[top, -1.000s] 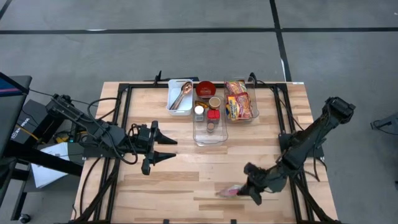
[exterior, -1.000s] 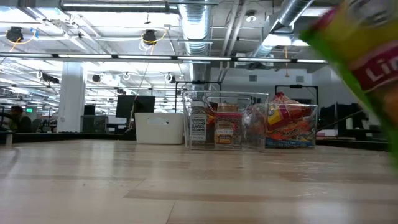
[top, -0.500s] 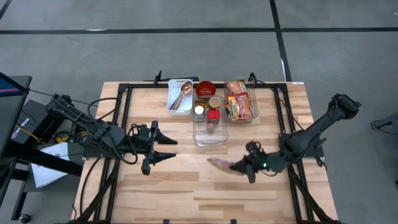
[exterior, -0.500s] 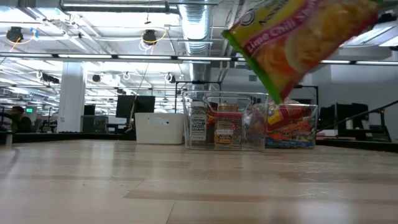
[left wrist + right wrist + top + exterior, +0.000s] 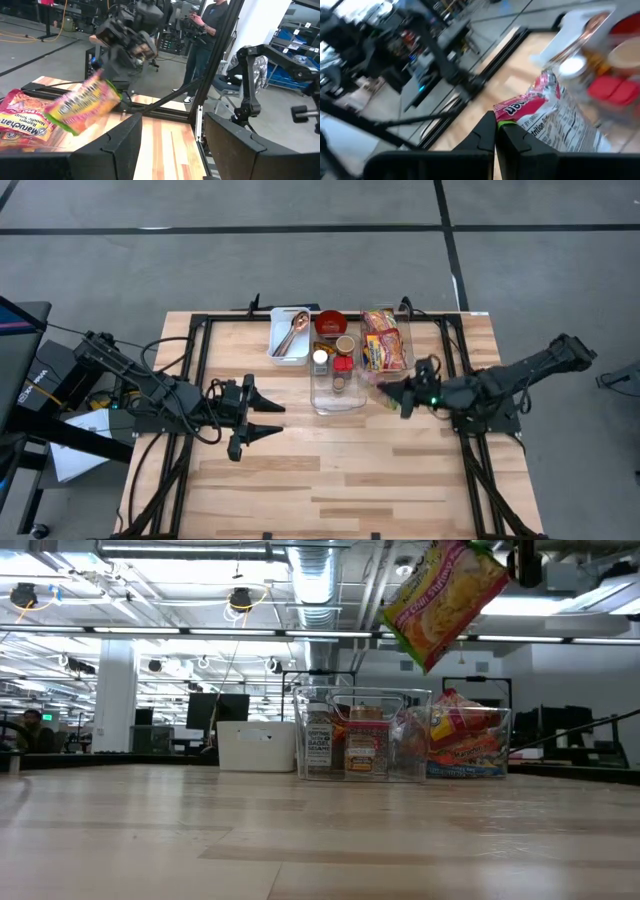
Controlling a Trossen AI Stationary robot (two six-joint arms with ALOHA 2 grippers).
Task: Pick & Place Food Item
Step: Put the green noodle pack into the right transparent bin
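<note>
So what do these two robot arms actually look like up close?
Both arms are dark, nearly black, built from jointed segments with black cables running along them. The left gripper ends in two flat, pointed black fingers. The right gripper is the same dark build, with a small green light near its wrist.

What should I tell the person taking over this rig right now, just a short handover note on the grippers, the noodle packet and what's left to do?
Right gripper: shut on the noodle packet, holding it in the air beside the clear bin that already holds ramen packs.
Left gripper: open, holding nothing, waiting over the table's left half.
Other bins: the middle clear bin has spice jars, the white tray has a spoon.
Done: packet picked up off the table and carried to the bins.
Left: bring it over the ramen bin, which looks like the likely target, lower it and release, then withdraw the right arm.
</note>
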